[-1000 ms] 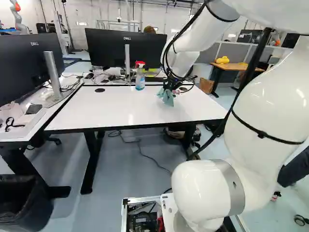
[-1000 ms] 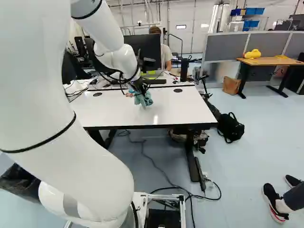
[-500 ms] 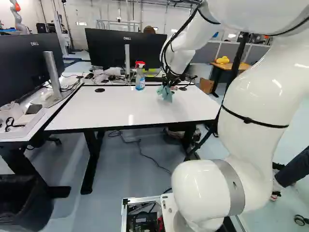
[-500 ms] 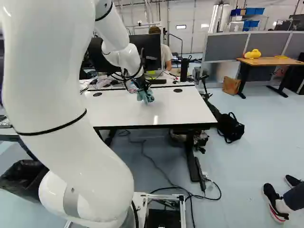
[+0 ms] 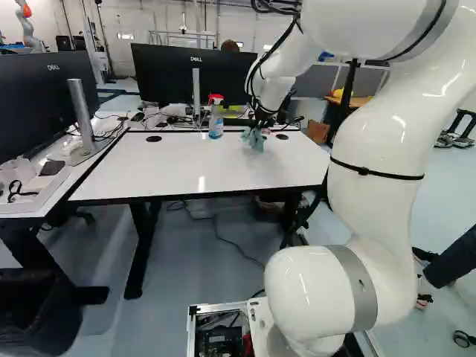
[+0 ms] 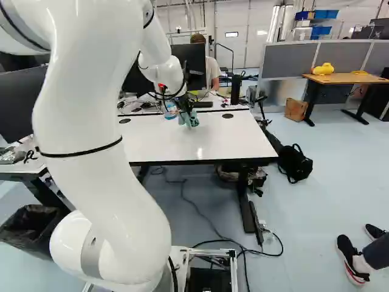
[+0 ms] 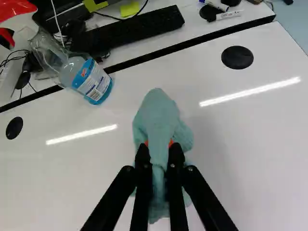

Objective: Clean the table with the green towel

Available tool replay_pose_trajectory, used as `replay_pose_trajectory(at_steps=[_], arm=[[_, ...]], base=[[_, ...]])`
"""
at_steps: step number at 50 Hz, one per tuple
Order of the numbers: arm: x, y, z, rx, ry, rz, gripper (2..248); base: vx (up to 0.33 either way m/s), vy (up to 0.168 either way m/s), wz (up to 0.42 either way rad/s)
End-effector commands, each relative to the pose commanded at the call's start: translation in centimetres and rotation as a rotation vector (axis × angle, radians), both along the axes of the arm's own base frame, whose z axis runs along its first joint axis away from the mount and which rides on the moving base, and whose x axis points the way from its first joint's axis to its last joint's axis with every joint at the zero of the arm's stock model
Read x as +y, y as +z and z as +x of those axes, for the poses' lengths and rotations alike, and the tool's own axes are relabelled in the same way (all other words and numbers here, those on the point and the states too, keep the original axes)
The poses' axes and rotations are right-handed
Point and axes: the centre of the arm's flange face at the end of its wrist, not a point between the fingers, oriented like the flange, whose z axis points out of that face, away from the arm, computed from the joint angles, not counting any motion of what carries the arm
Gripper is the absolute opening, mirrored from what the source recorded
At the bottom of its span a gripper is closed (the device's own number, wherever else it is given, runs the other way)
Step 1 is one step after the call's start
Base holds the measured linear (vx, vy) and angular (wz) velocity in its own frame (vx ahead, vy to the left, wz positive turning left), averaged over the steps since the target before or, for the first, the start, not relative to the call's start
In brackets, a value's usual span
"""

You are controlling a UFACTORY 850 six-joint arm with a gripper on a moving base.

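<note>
My gripper [image 5: 259,125] is over the rear part of the white table [image 5: 160,169], right of the spray bottle in the left base view. From the gripper hangs the green towel [image 5: 253,140], low at the tabletop; I cannot tell if it touches. In the wrist view the gripper [image 7: 159,147] is shut on the towel [image 7: 156,113], a bunched fold squeezed between both fingers. Part of the cloth spreads ahead of the fingertips and part lies under them. A little orange pad shows on each side of the fold.
The spray bottle [image 7: 94,83] with blue liquid stands near the table's back edge. Behind that edge are a black keyboard [image 7: 132,30], a monitor [image 5: 195,74] and cables on another desk. A bin [image 5: 33,312] stands at the left. A black bag [image 6: 295,163] lies beyond the table's right side.
The base has stayed put. My arm's upper links have swung leftward in the left base view and rightward in the right one. Gripper and held towel have shifted slightly toward the table's back.
</note>
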Motion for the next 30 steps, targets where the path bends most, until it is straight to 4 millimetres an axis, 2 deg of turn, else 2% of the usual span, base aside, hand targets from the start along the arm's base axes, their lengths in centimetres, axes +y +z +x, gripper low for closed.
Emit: replay_pose_trajectory(at_steps=[30], arm=[[-0.2, -0.4, 5.7, -0.030, 0.001, -0.001, 37]], base=[[0.000, 0.000, 0.000]])
